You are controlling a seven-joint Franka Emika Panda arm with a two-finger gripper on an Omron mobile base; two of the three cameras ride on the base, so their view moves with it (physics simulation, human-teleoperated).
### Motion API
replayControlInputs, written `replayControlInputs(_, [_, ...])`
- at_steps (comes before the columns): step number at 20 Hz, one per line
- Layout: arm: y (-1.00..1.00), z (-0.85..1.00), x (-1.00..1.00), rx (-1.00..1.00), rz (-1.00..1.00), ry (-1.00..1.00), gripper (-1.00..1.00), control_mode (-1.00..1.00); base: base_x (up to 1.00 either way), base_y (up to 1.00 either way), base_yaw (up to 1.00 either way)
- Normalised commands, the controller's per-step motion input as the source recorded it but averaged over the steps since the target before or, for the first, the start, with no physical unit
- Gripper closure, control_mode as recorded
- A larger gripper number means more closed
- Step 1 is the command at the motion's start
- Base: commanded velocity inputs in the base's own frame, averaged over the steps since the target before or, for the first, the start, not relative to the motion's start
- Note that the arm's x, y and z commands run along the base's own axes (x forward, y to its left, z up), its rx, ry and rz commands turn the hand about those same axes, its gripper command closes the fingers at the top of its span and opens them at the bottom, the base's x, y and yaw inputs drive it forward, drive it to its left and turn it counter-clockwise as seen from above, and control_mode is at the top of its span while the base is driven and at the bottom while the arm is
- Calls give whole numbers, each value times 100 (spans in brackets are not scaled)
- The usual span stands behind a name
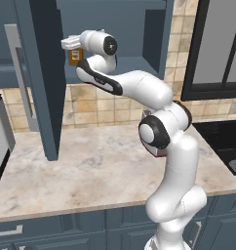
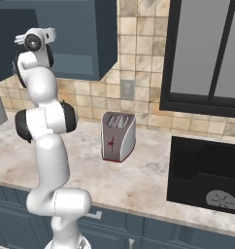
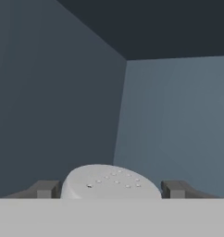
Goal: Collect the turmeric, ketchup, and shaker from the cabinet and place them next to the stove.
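The turmeric (image 1: 73, 57), a small orange-brown jar, hangs at the mouth of the open cabinet (image 1: 110, 29) under my gripper (image 1: 70, 46). In the hand view its white perforated lid (image 3: 111, 183) fills the gap between the two dark fingertips (image 3: 46, 189), which press its sides, so my gripper (image 3: 111, 189) is shut on it. The cabinet's door (image 1: 42, 73) stands swung out to the left, with its long grey handle (image 1: 20, 78). The stove (image 2: 207, 175) lies at the counter's right end. The ketchup and the shaker are out of view.
A silver toaster (image 2: 118, 136) stands on the marble counter (image 1: 90, 171) between the arm and the stove. A dark appliance (image 1: 0, 136) sits at the counter's far left. A black-framed window (image 2: 211, 53) is above the stove.
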Motion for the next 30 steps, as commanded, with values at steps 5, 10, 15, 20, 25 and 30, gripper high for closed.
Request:
replayControlInputs(5, [-12, -3, -17, 0, 0, -1, 100, -100, 0, 0, 0])
replayControlInputs(10, [-21, -21, -47, 0, 0, -5, 100, -100, 0, 0, 0])
replayControlInputs(15, [-34, -11, -62, 1, 0, -6, 100, -100, 0, 0, 0])
replayControlInputs(20, [-61, 11, -60, 6, 0, -1, 100, -100, 0, 0, 0])
replayControlInputs(25, [-55, 6, -70, 5, 0, 0, 100, -100, 0, 0, 0])
replayControlInputs(30, [-43, 2, -88, 4, 0, 0, 100, -100, 0, 0, 0])
